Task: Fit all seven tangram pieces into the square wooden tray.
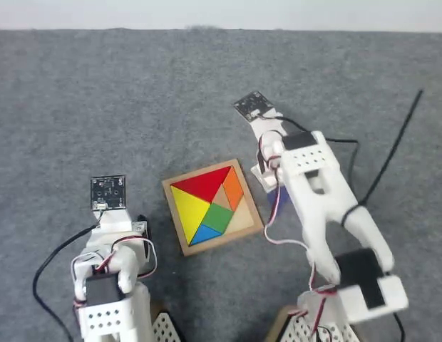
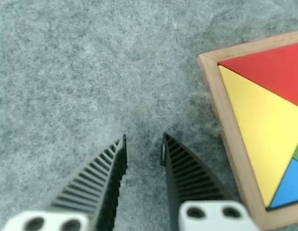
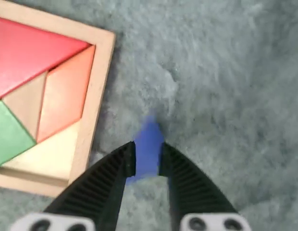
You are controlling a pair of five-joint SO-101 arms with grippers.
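The square wooden tray lies mid-table, holding red, yellow, orange, green, light blue and tan pieces. A bare patch of tray floor shows at its right corner. My right gripper is shut on a dark blue piece, low over the carpet just off the tray's rim; from above the same piece sits beside the tray's right edge. My left gripper stands open over bare carpet, left of the tray.
Grey carpet covers the table all round. A black cable runs off past the right arm, and loose wires hang along both arms. Both arm bases stand at the near edge.
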